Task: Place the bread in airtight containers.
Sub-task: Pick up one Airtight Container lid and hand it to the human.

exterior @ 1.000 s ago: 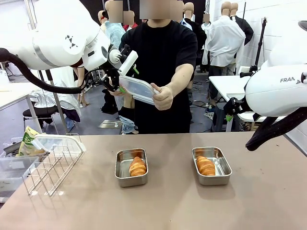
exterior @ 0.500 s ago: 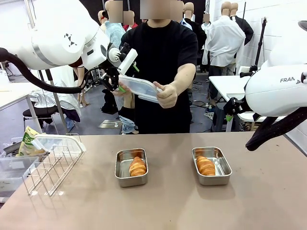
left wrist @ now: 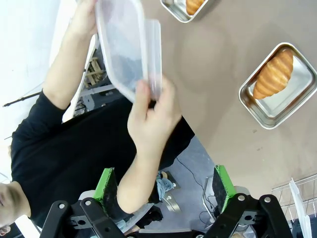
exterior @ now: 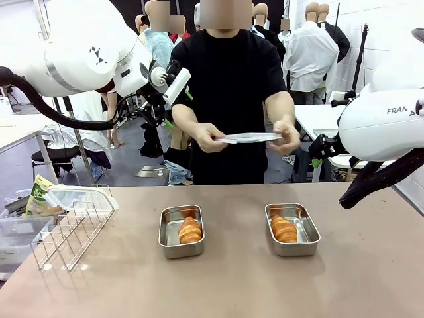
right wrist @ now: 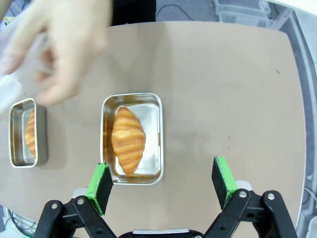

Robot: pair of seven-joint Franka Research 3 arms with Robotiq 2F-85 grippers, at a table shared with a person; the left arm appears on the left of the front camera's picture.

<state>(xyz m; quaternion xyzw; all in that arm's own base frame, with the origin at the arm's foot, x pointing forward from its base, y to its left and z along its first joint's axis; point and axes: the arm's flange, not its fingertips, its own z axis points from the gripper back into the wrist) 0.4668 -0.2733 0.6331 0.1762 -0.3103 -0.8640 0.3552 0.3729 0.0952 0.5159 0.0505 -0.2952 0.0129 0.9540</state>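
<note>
bread: left roll [exterior: 190, 230] lies in the left pan [exterior: 180, 252], right roll [exterior: 284, 229] in the right pan [exterior: 295, 250].
pans: both uncovered, well apart on the table [exterior: 232, 285].
lid: clear lid [exterior: 248, 138] held level between the person's hands [exterior: 211, 138], beyond the far table edge.
left gripper [left wrist: 166, 184]: jaws spread, empty, raised near the person.
right gripper [right wrist: 162, 181]: jaws spread, empty, above the right pan.
step: loading judged complete; covering not yet done.
next move: lid squared over a pan rim, pressed evenly to seal.

Left claw [left wrist: 164, 183] and right claw [right wrist: 162, 181] both hang raised, jaws spread wide apart.
</note>
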